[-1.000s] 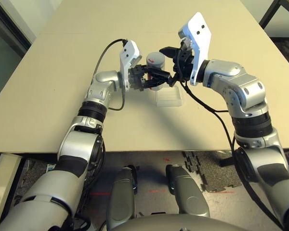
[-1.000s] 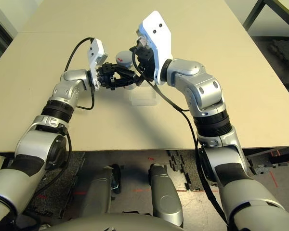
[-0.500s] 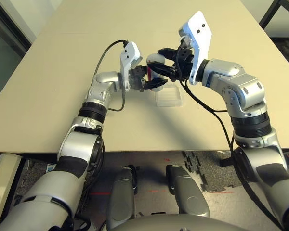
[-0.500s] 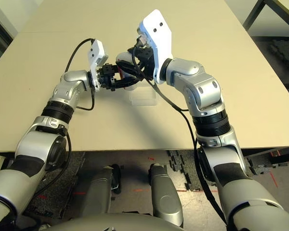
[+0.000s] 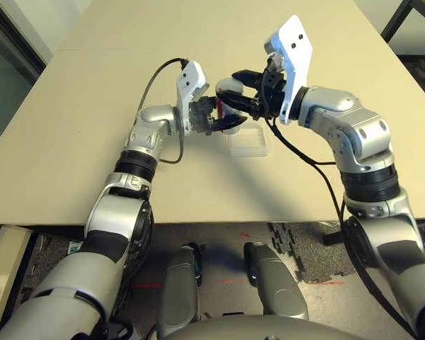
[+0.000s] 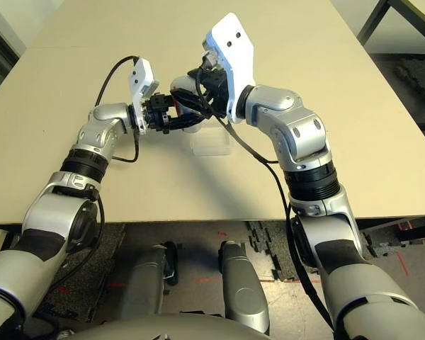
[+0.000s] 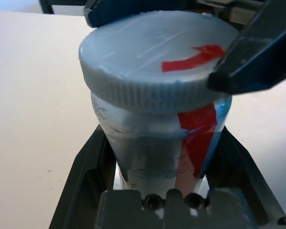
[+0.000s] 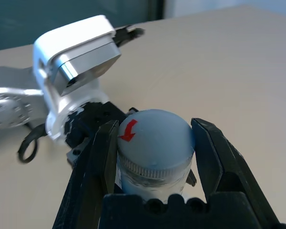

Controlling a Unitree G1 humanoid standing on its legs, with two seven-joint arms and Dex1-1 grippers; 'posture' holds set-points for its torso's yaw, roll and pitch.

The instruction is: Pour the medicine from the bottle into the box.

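Over the wide beige table (image 5: 71,127), the left gripper (image 5: 211,120) pinches the small silvery-grey cylindrical bottle (image 7: 157,143) by its body, while the right gripper (image 8: 155,148) fingers clamp its round pale cap (image 8: 155,136). The clear shallow square plastic box (image 5: 248,144) lies just nearer, below them.

Silvery-grey bottle (image 7: 157,152) with red label strip, pale grey cap (image 8: 155,138) bearing a red arrow, clear box (image 5: 248,144), beige table (image 5: 71,127)

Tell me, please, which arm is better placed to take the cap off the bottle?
The right, probably. The right gripper already has its fingers around the cap, while the left gripper holds the bottle by its body.
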